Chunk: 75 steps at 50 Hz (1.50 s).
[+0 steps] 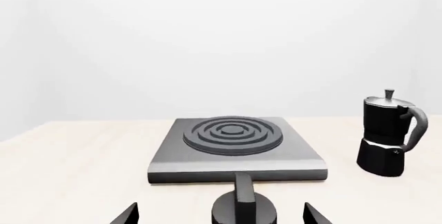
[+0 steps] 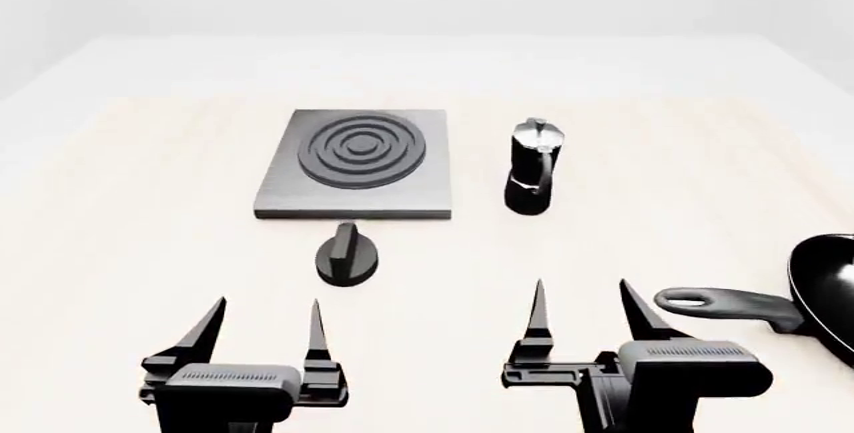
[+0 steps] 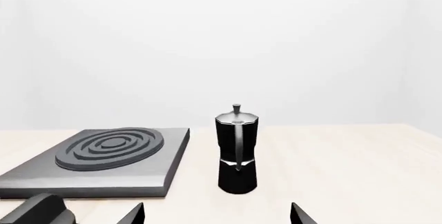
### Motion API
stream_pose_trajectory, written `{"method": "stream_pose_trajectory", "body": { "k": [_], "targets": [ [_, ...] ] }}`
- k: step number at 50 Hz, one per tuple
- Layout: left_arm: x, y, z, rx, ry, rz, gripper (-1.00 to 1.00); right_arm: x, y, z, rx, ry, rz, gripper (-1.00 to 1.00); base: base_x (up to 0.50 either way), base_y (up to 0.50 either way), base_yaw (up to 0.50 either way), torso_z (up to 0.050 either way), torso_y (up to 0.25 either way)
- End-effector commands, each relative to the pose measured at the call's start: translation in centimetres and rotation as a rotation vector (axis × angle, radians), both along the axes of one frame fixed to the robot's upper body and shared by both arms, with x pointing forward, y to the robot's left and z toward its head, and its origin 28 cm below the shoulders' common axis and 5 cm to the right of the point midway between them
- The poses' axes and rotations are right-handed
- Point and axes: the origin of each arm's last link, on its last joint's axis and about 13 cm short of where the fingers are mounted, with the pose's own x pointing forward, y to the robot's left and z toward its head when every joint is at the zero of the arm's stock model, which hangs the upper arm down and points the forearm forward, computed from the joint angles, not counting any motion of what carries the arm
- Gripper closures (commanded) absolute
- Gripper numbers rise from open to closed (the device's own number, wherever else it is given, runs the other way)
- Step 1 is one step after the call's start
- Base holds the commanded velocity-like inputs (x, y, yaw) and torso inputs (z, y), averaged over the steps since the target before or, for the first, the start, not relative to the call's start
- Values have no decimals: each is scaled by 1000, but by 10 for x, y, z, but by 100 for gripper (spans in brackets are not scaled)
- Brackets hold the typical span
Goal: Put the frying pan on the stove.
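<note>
Two grippers hang low over the pale wooden surface (image 2: 160, 163), both empty: the left gripper (image 2: 264, 331) has its black pointed fingers spread apart, and the right gripper (image 2: 585, 315) likewise stands spread with nothing between its fingers. Frying pan, round glossy black with a long black handle and a hole at the handle's end (image 2: 747, 305), lies on the surface at the far right of the head view, its bowl cut off by the frame edge; the handle points toward the right gripper, its holed end just beside the outer fingertip (contact cannot be told from this view). Stove, a flat square dark grey slab with raised concentric black rings (image 2: 358, 163), sits on the surface ahead of the left gripper, well apart from the pan and bare on top. Small round black knob with a raised bar (image 2: 348, 255) lies just in front of the stove's near edge, between stove and left gripper; the left wrist view shows it close between the fingertips' line (image 1: 243, 211). Black-and-silver moka pot (image 2: 533, 167) stands upright just beside the stove's right edge, not touching it, handle toward the robot.
</note>
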Motion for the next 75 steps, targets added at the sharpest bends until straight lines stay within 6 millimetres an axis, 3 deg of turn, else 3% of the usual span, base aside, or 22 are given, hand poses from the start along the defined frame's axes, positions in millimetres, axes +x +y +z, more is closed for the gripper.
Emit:
{"method": "stream_pose_trajectory", "body": {
  "k": [1,25,34,44,48,66,75],
  "targets": [
    [0,0,0,9,-3,3,-100,0,0,1,4,-1,1,-100,348,0,0,0,0],
    [-1,1,2,2,-5,4,-100,6,0,1,4,-2,-56,-100,314,0,0,0,0],
    [0,1,0,0,-2,3,-100,17,-3,25,76,-32,-295,-100,0,0,0,0,0],
    [-1,1,0,-3,-4,7,-100,7,-9,36,215,6,-434,-100,0,0,0,0,0],
    [-2,1,1,-6,-5,6,-100,3,-12,33,142,-16,-512,-100,0,0,0,0,0],
    [0,3,1,-17,2,6,-100,-4,-23,24,275,-16,-695,-100,0,0,0,0,0],
    [1,3,-1,-14,7,6,-100,-5,-26,9,328,11,-765,-100,0,0,0,0,0]
  ]
}}
